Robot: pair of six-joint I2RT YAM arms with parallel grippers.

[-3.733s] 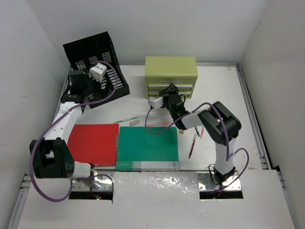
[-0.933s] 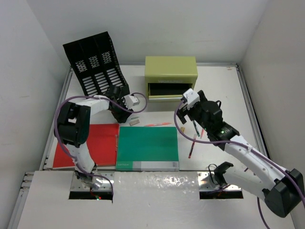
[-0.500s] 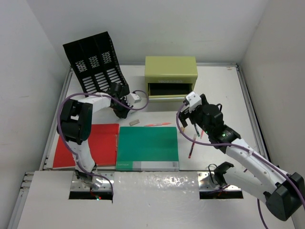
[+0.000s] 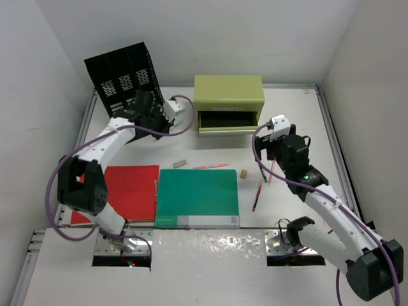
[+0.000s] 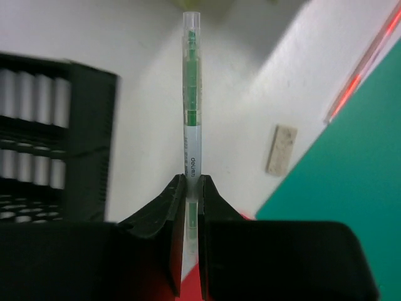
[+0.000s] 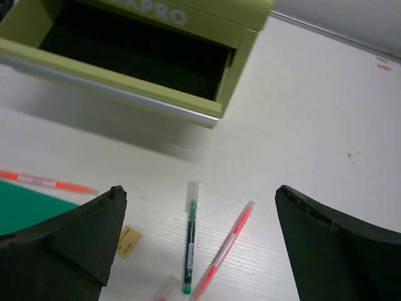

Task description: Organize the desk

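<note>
On the white desk (image 4: 299, 121) lie a red folder (image 4: 124, 191) and a green folder (image 4: 199, 197). My left gripper (image 4: 164, 118) hangs in front of the black mesh rack (image 4: 127, 83). In the left wrist view the left gripper (image 5: 191, 182) is shut on a green pen (image 5: 190, 113), which sticks out straight ahead. My right gripper (image 4: 274, 137) is open above another green pen (image 6: 190, 238) and a red pen (image 6: 227, 251). In the right wrist view the right gripper (image 6: 199, 189) has nothing between its fingers.
The olive drawer box (image 4: 228, 105) stands at the back with its drawer (image 6: 135, 59) pulled open. A grey eraser (image 4: 180, 163), an orange-red pen (image 4: 210, 166) and a tan eraser (image 4: 244, 173) lie behind the green folder. Another red pen (image 4: 255, 199) lies right of it.
My left gripper has shut on the green pen and lifted it. My right gripper has moved right and stays open.
</note>
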